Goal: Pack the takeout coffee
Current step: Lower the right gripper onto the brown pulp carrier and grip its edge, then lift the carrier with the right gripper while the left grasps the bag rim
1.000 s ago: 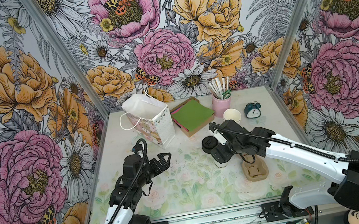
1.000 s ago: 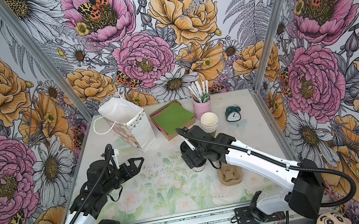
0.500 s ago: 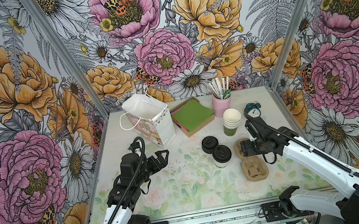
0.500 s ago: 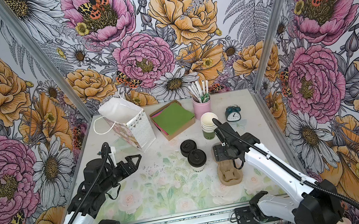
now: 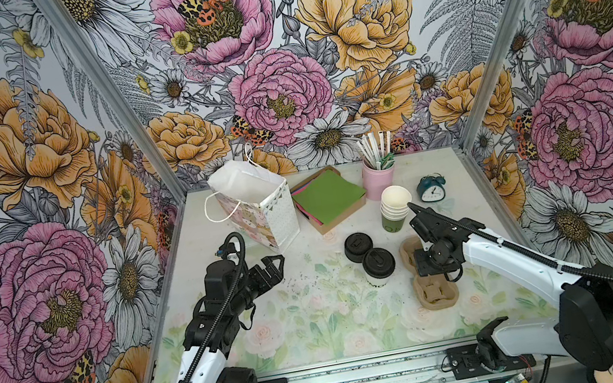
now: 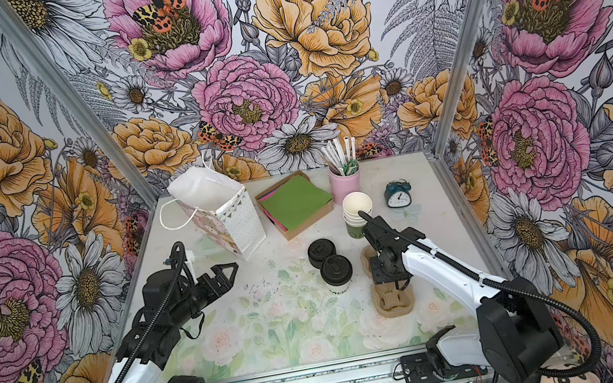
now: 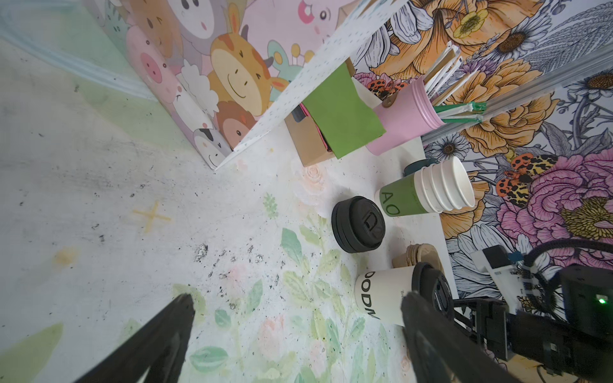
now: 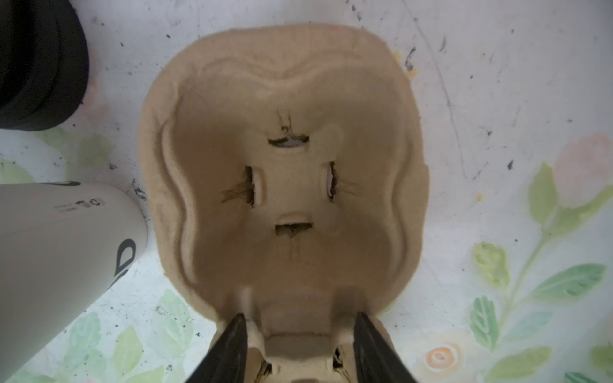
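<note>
The takeout coffee (image 5: 378, 262), a pale paper cup with a black sip lid, stands upright mid-table, also shown in the other top view (image 6: 336, 269) and the wrist views (image 7: 381, 295) (image 8: 59, 248). Just right of it lies a brown pulp cup carrier (image 5: 437, 293) (image 8: 288, 99). My right gripper (image 8: 298, 316) points straight down on the carrier's narrow middle. Its fingers are closing on both sides of the raised centre ridge. My left gripper (image 5: 275, 267) (image 7: 298, 298) hovers wide open and empty left of the coffee, near the bag's corner.
A white animal-print gift bag (image 5: 257, 209) stands open at the back left. A squat pile of black spare lids (image 5: 358, 247) sits behind the coffee, and lidless stacked cups (image 5: 395, 207) behind the carrier. Green napkins in a box (image 5: 329, 197), a pink straw holder (image 5: 379, 180) and a teal clock (image 5: 431, 188) line the back.
My right arm left the coffee standing, swung right and came down over the cup carrier while its jaws narrowed. The left arm has hardly moved.
</note>
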